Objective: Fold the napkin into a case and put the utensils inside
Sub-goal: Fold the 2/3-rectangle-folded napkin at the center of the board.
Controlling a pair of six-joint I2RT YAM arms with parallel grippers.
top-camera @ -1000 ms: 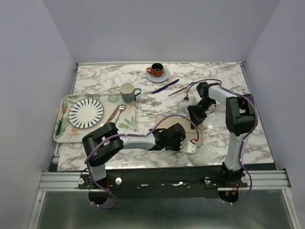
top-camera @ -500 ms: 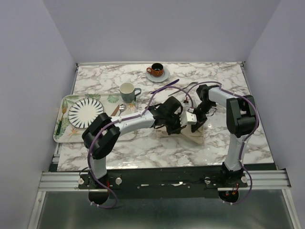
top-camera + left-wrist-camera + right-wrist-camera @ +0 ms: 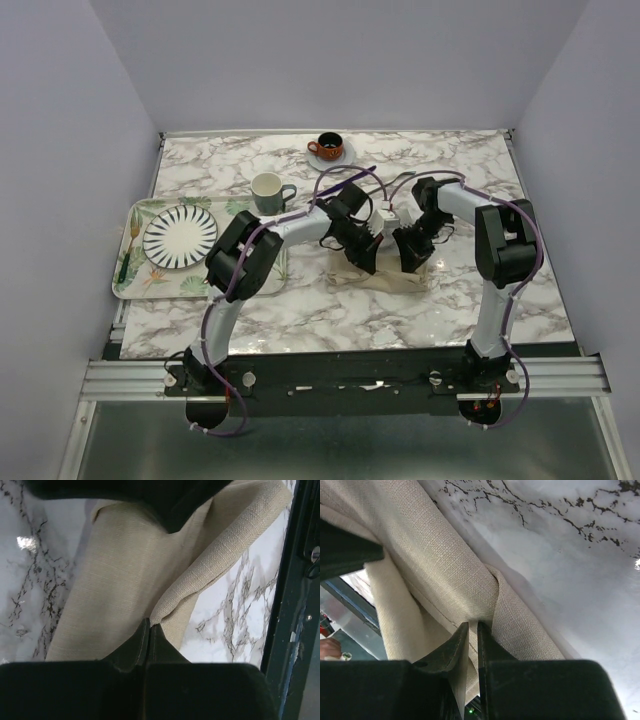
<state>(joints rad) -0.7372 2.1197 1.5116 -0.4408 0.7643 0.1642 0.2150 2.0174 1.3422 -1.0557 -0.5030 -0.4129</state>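
– While both arms leaned over the middle of the marble table (image 3: 500, 300), the napkin (image 3: 385, 277) lay just below centre in the top view, a beige strip partly folded on itself.
– And the left gripper (image 3: 366, 252)? How did its jaws stand?
– Pressed together. In the left wrist view the left gripper (image 3: 148, 630) had its dark tips closed on a raised fold of the napkin (image 3: 125, 575), the edge of the cloth running right into them.
– So a pinch on the hem. And across from it?
– The right gripper (image 3: 412, 250) sat just right of the left one, the two nearly touching above the cloth. Its own camera showed the right gripper (image 3: 473, 632) with jaws narrowed to a slit, and the napkin (image 3: 445, 555) bunched into that slit, so it was clamped on the cloth too.
– Both hands on one napkin, then. Was the cloth flat?
– Not quite. One layer rolled over another in the right wrist view, with bare marble in the upper right.
– What else was out there?
– A leaf-printed tray (image 3: 125, 288) at the left edge carried a striped plate (image 3: 180, 236). A pale green mug (image 3: 268, 188) stood on the tray's back right corner, and a small orange cup (image 3: 329, 146) sat on a saucer at the top centre, well apart from the napkin.
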